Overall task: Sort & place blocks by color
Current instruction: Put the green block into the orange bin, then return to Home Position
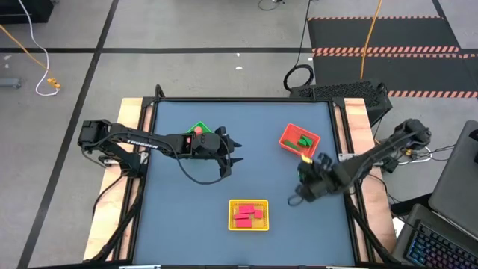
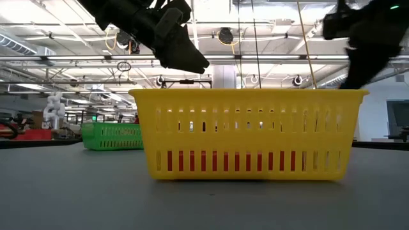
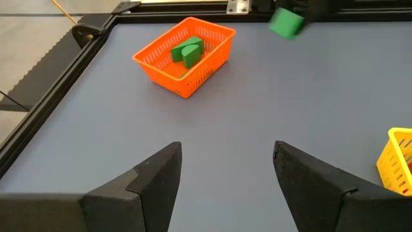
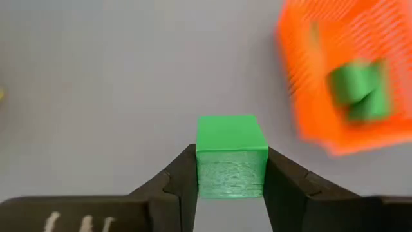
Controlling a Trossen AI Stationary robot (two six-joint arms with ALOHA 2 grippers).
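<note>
My right gripper [image 4: 230, 183] is shut on a green block [image 4: 230, 154] and hovers beside the orange-red tray [image 1: 299, 140], near its near corner. That tray [image 3: 187, 55] holds three green blocks [image 3: 187, 50]. The yellow tray [image 1: 248, 214] near the table's near edge holds several red blocks [image 1: 246, 215]. The green tray [image 1: 198, 131] holds a reddish block [image 1: 198, 131]. My left gripper [image 3: 225, 174] is open in mid-table, just right of the green tray, touching nothing. In the left wrist view the green block [image 3: 286, 24] shows under the right gripper. My right gripper pinches the green block by two opposite side faces [image 4: 201, 169], one finger on each. The block's far half sticks out beyond the fingertips [image 4: 187, 171]. It looks lifted clear of the table, beside the orange-red tray.
The three trays stand apart on the blue-grey table [image 1: 187, 217]. The yellow tray [image 2: 249, 134] fills the middle of the low view, with the green tray [image 2: 112, 135] behind it. A raised dark frame [image 3: 58, 58] edges the table. A laptop [image 1: 448, 224] sits beyond the right edge.
</note>
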